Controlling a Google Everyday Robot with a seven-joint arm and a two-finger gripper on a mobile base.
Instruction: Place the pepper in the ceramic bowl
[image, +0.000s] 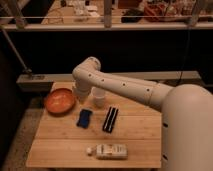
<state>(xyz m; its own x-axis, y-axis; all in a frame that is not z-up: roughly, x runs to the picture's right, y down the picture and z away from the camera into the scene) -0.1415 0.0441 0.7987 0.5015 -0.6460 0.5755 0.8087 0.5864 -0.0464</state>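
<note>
arm (125, 87) elbow-up | gripper (80, 95) low, between ceramic bowl (59, 102) and cup (99, 97)

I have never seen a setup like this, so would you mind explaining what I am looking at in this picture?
This is a mobile robot with one white arm; the large white shape at the right is its upper arm. There is a single camera view, looking down on a pale wooden table; where the camera is mounted is not on record. The arm bends over the table, and its gripper hangs at the far side, between a wide glossy orange-brown ceramic bowl and a small white cup. Also on the table are a flat blue pad, a black-and-white striped bar and a white bottle lying on its side. I cannot tell whether the gripper holds anything; the small orange pepper meant for the bowl does not show.
</note>
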